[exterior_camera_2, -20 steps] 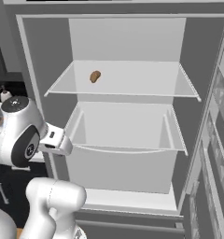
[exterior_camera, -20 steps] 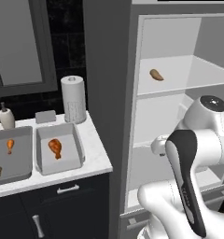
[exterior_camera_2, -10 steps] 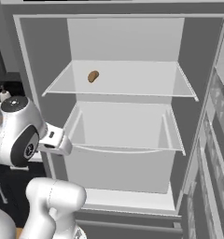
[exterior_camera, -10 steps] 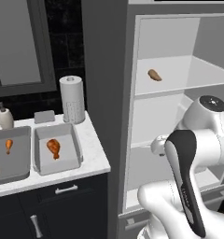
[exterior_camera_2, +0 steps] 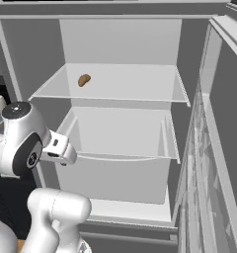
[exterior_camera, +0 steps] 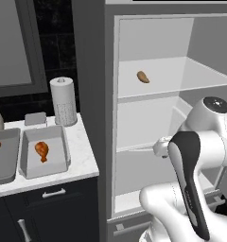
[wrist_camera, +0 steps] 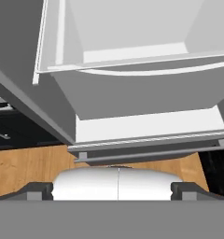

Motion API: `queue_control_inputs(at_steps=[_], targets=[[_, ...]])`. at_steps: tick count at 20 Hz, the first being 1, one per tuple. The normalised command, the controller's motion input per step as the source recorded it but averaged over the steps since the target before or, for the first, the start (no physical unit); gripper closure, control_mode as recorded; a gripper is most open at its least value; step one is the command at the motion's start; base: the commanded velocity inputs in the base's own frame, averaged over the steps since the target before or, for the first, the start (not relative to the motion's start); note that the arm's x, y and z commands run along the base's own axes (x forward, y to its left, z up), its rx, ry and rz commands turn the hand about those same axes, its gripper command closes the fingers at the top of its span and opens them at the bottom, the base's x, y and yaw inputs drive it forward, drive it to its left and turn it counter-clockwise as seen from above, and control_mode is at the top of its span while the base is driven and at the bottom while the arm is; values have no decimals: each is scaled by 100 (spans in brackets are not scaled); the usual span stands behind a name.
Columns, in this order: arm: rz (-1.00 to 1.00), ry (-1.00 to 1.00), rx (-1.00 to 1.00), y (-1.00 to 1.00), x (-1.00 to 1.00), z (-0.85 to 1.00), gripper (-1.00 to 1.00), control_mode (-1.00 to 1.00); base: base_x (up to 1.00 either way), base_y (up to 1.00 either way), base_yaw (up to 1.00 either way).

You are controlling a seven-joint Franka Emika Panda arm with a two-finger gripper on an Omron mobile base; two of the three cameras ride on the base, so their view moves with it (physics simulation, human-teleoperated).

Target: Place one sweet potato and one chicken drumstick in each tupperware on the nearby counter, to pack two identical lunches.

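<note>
My arm (exterior_camera: 200, 156) is glossy white, built of fat rounded segments like stacked tubes. A long black panel runs down one link in the left base view, curved and narrowing toward its lower end. My top joint (exterior_camera: 215, 105) wears a round dark grey cap with a small pale mark in its middle. In the right base view the same joint (exterior_camera_2: 22, 148) shows a dark disc on its side, and a short white block sticks out beside it.

The left base view looks forward and down from behind the arm, counter (exterior_camera: 82, 163) at nine o'clock, open fridge (exterior_camera: 158, 118) ahead. The right base view faces the same fridge shelves (exterior_camera_2: 115, 89) squarely. The hand view hangs higher than the fridge drawer (wrist_camera: 132, 93), looking down.
</note>
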Motion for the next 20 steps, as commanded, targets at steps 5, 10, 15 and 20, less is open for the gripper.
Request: queue_control_inputs(at_steps=[5, 10, 15, 20], targets=[[0, 0, 0, 0, 0, 0, -100, 100, 0, 0, 0], [0, -6, 0, 1, 0, 3, -100, -100, 0, 0, 1], [0, -29, 0, 2, 22, 53, -100, -100, 0, 0, 0], [4, -25, 11, 0, 63, 88, -100, -100, 0, 0, 0]])
